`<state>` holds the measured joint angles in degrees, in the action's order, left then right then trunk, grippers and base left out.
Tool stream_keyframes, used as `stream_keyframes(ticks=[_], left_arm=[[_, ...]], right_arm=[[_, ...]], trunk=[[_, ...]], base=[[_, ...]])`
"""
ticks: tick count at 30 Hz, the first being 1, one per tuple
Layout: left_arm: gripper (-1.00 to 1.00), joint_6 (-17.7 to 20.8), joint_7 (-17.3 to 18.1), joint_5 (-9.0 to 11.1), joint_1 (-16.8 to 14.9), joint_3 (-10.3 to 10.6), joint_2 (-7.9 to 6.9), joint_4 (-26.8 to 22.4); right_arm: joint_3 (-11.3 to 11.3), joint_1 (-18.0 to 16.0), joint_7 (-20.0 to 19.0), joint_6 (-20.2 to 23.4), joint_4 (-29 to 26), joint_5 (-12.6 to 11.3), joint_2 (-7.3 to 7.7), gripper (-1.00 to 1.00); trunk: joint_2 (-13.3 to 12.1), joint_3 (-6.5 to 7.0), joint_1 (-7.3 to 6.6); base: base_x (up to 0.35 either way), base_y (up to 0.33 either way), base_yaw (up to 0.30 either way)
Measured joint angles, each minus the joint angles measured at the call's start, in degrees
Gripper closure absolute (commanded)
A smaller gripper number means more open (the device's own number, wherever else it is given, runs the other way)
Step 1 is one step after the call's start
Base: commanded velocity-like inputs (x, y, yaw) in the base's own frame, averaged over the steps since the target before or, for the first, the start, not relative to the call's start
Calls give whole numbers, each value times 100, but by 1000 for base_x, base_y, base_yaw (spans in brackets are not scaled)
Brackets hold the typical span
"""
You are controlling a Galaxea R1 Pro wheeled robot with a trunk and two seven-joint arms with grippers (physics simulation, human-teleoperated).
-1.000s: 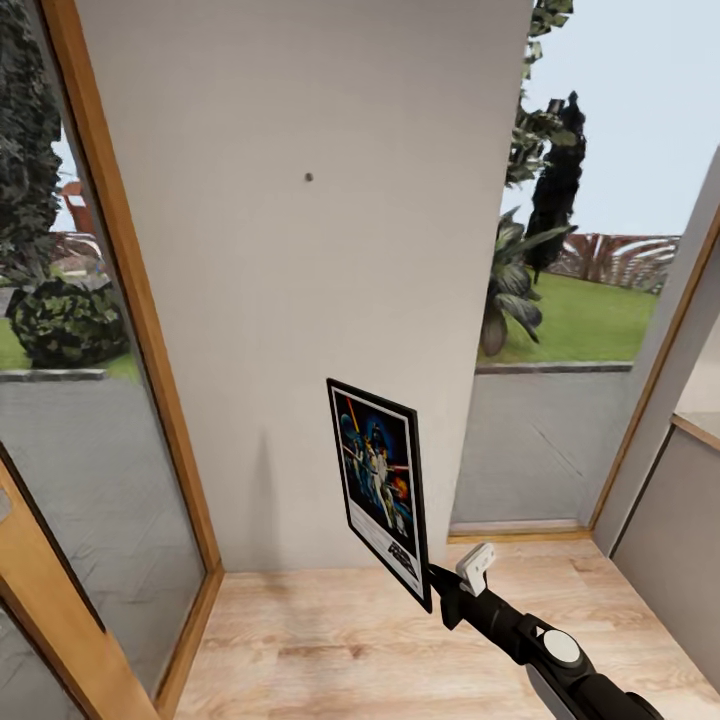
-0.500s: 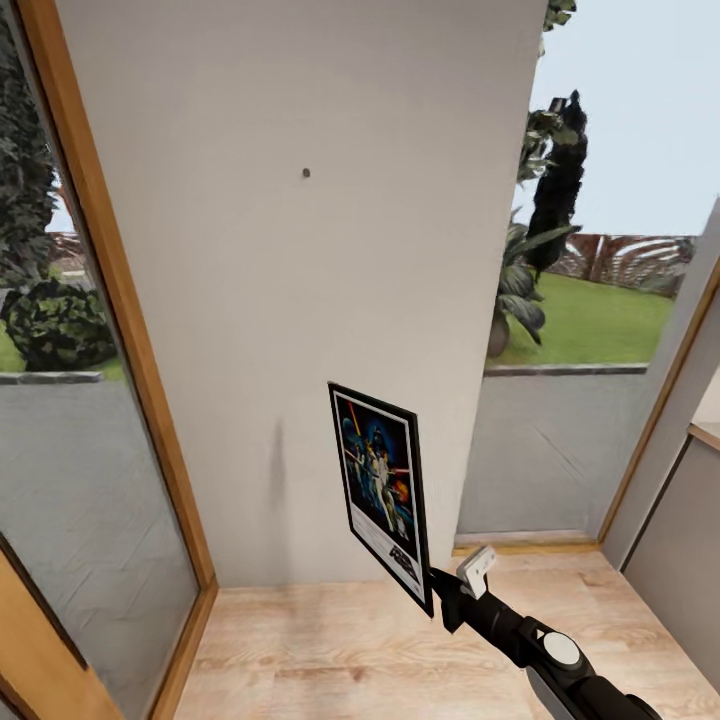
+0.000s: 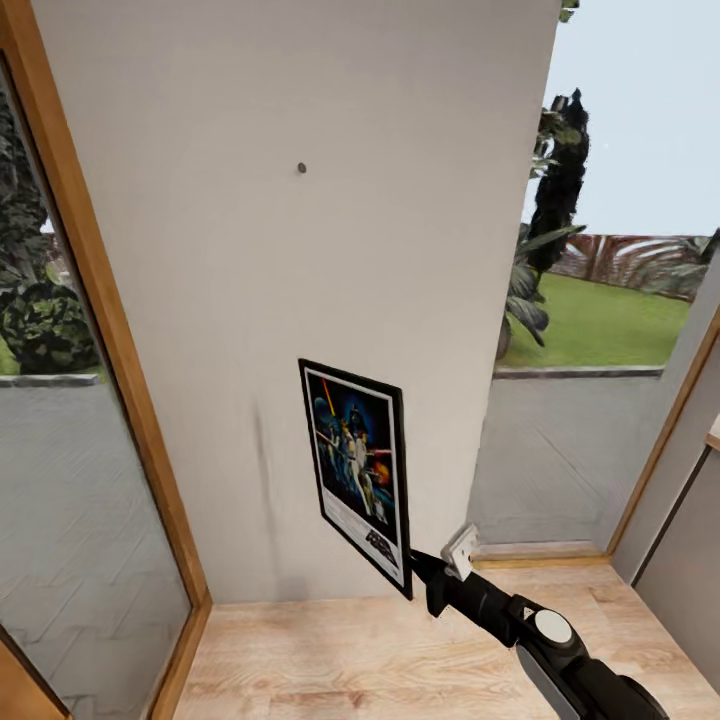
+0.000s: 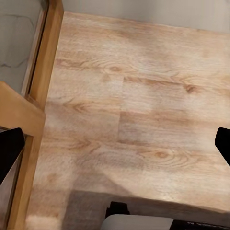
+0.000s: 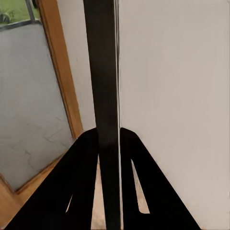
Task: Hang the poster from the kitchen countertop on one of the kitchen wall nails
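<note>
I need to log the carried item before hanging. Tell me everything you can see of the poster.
The poster is a tall rectangle with a thin black frame, a white border, dark blue artwork of figures and a white strip with a black title at the bottom. It stands roughly upright, turned at an angle to the grey wall, well below the nail. The right end effector is shut on its lower corner; the right wrist view shows its dark edge between the fingers.
</note>
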<state>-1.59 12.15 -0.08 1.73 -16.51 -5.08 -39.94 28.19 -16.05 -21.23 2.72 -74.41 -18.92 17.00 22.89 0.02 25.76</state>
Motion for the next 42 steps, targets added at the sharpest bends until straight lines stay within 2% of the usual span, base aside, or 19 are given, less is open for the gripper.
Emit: stream_keyframes(ticks=[3,8,15,18,20,23,25,26,30,31,33,36,38,41,42], left_arm=[[-100,0,-2,0,0,0,-1,13],[-100,-1,-2,0,0,0,2,30],[-100,0,6,0,0,0,3,41],[-100,-1,6,0,0,0,4,42],[-100,-1,6,0,0,0,4,42],[-100,-4,8,0,0,0,4,48],[-100,-6,11,0,1,0,4,49],[-100,-6,11,0,1,-3,4,50],[-100,-4,14,0,1,-8,3,49],[-100,-4,13,0,1,-8,2,50],[-100,-6,13,0,1,-9,3,50],[-100,-7,15,0,1,-9,2,51],[-100,-8,15,0,1,-9,1,51],[-100,-9,15,0,1,-10,0,50],[-100,-9,15,0,1,-9,3,50]], right_arm=[[-30,-4,-138,591,-488,11,-2,100],[-81,-23,-201,938,-1057,-5,-13,100],[-90,-134,-219,1456,-1273,4,-101,100],[-90,-358,-223,1551,-1313,-19,-115,100],[-90,-589,-250,1825,-1329,-135,-129,100],[-90,-1207,-575,2550,-1348,-557,-149,100],[-89,-1419,-711,2708,-1348,-666,-152,100],[-90,-1616,-808,2863,-1352,-796,-154,100],[-89,-2190,-927,3429,-1354,-1114,-165,100],[-93,-2415,-946,3682,-1356,-1280,-185,100],[-123,-2636,-957,3903,-1352,-1421,-204,100],[-268,-3142,-967,4335,-1344,-1769,-225,100],[-457,-3553,-963,4729,-1331,-2032,-231,100],[-678,-3923,-957,5094,-1310,-2221,-234,100],[-932,-4277,-1146,5290,-1267,-2290,-229,100]], trunk=[[0,0,0],[0,0,0],[0,0,0],[0,0,0],[0,0,0],[-1,1,1],[0,0,0],[-1,1,1],[0,0,0],[-1,1,1],[0,0,0],[-1,1,1],[0,1,0],[1,0,0],[-3,1,2]], base=[[6,0,0],[1,0,0],[0,0,0],[0,0,0],[0,0,0],[0,0,0],[0,0,0],[0,0,0],[0,0,0],[0,0,0],[0,0,0],[0,0,0],[0,0,0],[0,0,0],[0,0,0]])
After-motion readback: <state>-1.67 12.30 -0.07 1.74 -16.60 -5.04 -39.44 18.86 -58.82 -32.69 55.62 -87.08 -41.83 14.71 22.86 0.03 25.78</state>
